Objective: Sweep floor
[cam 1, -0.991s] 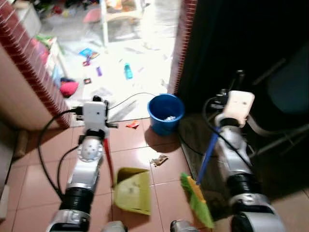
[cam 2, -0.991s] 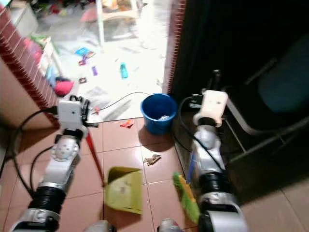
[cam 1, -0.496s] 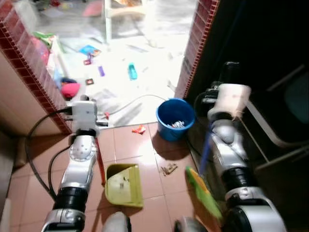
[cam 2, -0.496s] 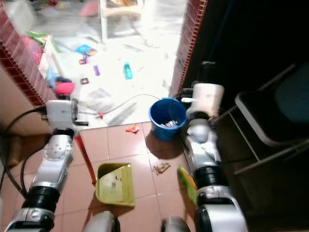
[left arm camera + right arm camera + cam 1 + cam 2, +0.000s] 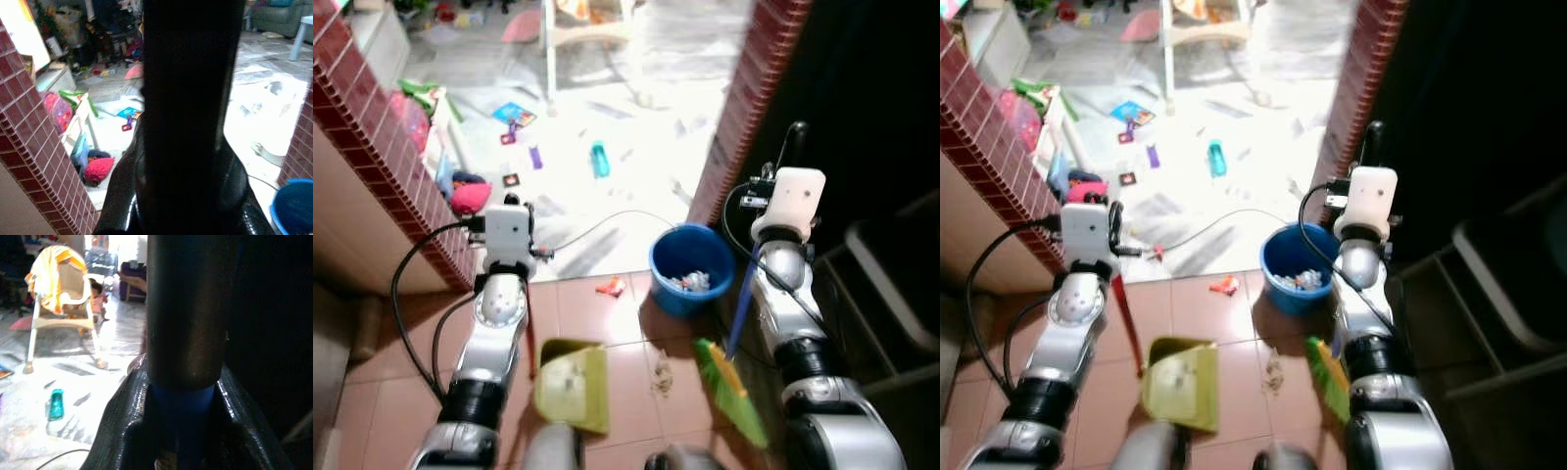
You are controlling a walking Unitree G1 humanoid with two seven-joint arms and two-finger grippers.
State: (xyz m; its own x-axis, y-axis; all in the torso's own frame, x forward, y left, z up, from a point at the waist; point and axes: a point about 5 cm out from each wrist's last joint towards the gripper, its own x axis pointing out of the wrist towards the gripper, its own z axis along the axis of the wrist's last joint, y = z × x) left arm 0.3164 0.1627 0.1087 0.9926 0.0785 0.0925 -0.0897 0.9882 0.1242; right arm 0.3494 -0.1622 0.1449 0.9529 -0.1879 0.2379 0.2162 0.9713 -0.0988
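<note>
Left eye view: a flat yellow-green plastic dustpan [image 5: 572, 385] is held on the glossy terracotta tile floor [image 5: 626, 315] by its red handle, clenched in the left end effector [image 5: 188, 196]. The blue broom [image 5: 734, 392] handle is gripped by the right end effector [image 5: 183, 431]. The round blue bucket [image 5: 690, 269] is now seen lower in view than before.

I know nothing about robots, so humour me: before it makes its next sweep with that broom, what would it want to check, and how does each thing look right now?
1. Right pincer shut on the broom handle: ok.
2. Left pincer shut on the dustpan's red handle: ok by the look of it; the wrist view is dark.
3. Dustpan on the tiles, near the crumbs: ok.
4. Broom head beside the crumbs, on the side away from the pan: ok.
5. Blue bucket stands close to the sweep path: not ok, mind it.
6. Orange scrap still lies outside the pan: not ok.
</note>
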